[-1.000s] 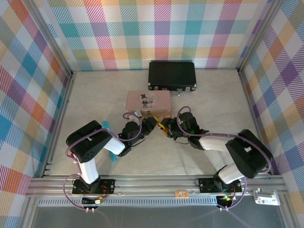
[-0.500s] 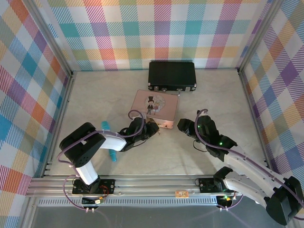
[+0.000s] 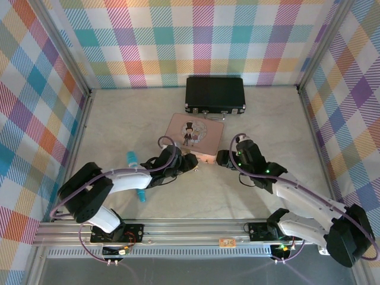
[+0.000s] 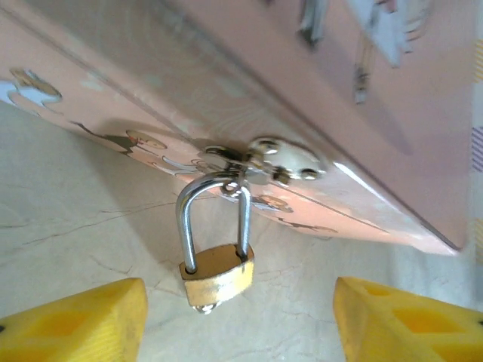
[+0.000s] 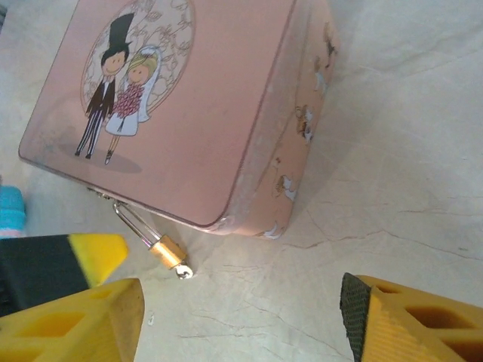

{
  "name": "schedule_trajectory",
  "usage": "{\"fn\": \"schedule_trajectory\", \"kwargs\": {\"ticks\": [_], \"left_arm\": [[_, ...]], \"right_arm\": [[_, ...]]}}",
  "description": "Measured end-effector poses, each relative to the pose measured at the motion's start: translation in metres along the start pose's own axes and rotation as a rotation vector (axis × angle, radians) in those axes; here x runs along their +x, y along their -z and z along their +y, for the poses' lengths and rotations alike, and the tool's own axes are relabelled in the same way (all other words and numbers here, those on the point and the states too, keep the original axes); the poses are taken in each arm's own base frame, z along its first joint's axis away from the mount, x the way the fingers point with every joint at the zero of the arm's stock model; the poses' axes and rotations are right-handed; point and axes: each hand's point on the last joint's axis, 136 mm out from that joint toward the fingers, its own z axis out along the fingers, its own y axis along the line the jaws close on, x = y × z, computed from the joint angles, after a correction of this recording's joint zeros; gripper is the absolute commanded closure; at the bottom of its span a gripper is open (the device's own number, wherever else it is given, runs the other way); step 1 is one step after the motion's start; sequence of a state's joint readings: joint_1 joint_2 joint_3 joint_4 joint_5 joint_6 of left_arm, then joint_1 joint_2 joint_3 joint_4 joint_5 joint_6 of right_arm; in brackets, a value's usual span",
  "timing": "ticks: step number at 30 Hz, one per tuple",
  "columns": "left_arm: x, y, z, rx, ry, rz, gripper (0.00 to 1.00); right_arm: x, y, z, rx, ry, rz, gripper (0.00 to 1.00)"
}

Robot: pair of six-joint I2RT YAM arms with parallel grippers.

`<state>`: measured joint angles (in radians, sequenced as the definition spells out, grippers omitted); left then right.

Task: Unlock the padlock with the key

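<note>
Backdrop: plaid walls, pale marble-look table point(image 3: 119, 119)
Black case point(image 3: 215, 94): top middle, by the back wall
Pink tin point(image 3: 196, 135): centre, just below the case
Left gripper point(image 4: 240, 317): jaws spread wide, nothing in them
Right gripper point(image 5: 238, 302): same deal, spread and empty
Padlock point(image 4: 219, 275): lower middle of left wrist view, hanging off the tin's clasp point(image 4: 264, 157)

On the pale marbled surface point(image 3: 119, 119) a pink tin point(image 3: 196, 133) lies mid-scene, a black case point(image 3: 215, 94) just beyond it by the far wall, the left tool point(image 3: 192, 162) at the tin's near edge, the right tool point(image 3: 221, 158) near its near right corner, and a teal pen point(image 3: 132, 158) partly hidden under the left arm.
</note>
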<state>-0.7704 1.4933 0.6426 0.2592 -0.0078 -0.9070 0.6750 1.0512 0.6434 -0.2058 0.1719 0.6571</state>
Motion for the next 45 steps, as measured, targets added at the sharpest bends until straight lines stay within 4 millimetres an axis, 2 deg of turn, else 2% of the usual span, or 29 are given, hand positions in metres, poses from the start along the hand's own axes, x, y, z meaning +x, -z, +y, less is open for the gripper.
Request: {"fn": "schedule_trajectory", "kwargs": {"ticks": [3,7,9,11,15,17,20,24,29,34,37,40,45], "left_arm": [[-0.018,0.022,-0.005,0.004,-0.005,-0.048,0.26],[-0.054,0.052,-0.003,0.011,0.025,-0.142,0.26],[-0.067,0.061,-0.002,0.019,0.036,-0.177,0.26],[-0.071,0.064,0.001,0.022,0.033,-0.186,0.27],[-0.057,0.053,0.006,0.033,0.02,-0.125,0.29],[-0.047,0.044,0.012,0.016,0.012,-0.089,0.29],[-0.035,0.034,0.019,-0.012,-0.008,-0.052,0.29],[-0.02,0.026,0.02,-0.025,-0.037,-0.012,0.25],[0.002,0.018,0.016,-0.032,-0.088,0.037,0.23],[0.021,-0.002,0.018,-0.067,-0.116,0.092,0.23],[0.025,-0.015,0.013,-0.086,-0.133,0.104,0.23],[0.019,-0.024,0.003,-0.097,-0.141,0.09,0.25],[0.01,-0.039,-0.004,-0.115,-0.15,0.069,0.31]], "right_arm": [[0.005,-0.007,0.018,-0.02,0.065,0.034,0.32],[0.015,-0.019,0.048,-0.052,0.168,0.088,0.33],[0.02,-0.025,0.06,-0.061,0.202,0.113,0.33],[0.025,-0.032,0.067,-0.07,0.216,0.139,0.35],[0.034,-0.041,0.063,-0.054,0.211,0.175,0.42],[0.037,-0.046,0.063,-0.05,0.198,0.182,0.42],[0.039,-0.054,0.062,-0.041,0.176,0.185,0.38],[0.042,-0.067,0.05,0.007,0.137,0.192,0.35],[0.029,-0.077,0.029,0.074,0.09,0.161,0.33],[0.009,-0.081,0.023,0.075,0.054,0.104,0.32],[0.003,-0.082,0.023,0.064,0.046,0.092,0.31],[-0.001,-0.081,0.024,0.047,0.043,0.082,0.31],[-0.01,-0.057,0.028,-0.001,0.032,0.025,0.36]]}}
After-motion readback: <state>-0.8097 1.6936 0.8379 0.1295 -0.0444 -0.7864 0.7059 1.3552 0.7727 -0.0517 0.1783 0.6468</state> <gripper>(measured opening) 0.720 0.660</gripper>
